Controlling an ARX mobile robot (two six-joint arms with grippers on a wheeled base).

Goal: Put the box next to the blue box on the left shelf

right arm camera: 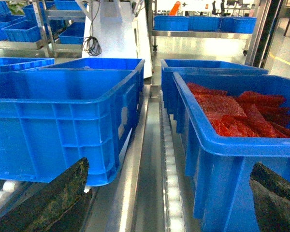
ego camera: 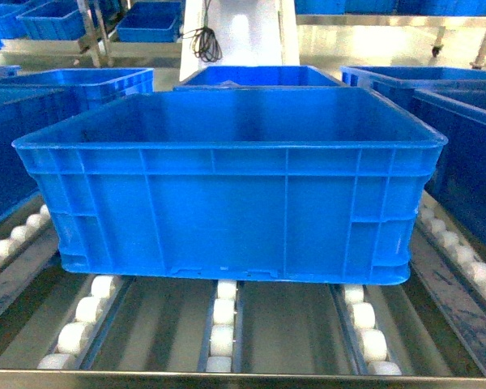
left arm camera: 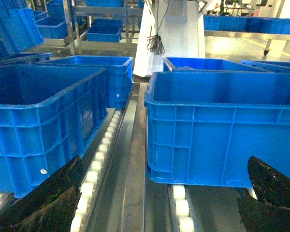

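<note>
The box (ego camera: 235,186), a large open-top bright blue crate, stands empty on the white rollers of the silver shelf (ego camera: 283,324), set back a little from its front edge. It also shows as the box (left arm camera: 222,130) in the left wrist view and the box (right arm camera: 58,125) in the right wrist view. Another blue box (left arm camera: 43,116) stands on the track to its left, across a narrow steel rail. My left gripper (left arm camera: 159,205) is open, low in front of the box's left corner, holding nothing. My right gripper (right arm camera: 164,205) is open by the box's right corner. Neither gripper shows in the head view.
A blue crate with red packets (right arm camera: 241,111) stands close on the right, another crate (right arm camera: 203,72) behind it. More blue crates (ego camera: 259,77) sit behind the box. A white pillar with a hanging black cable (ego camera: 206,40) and further racks stand beyond.
</note>
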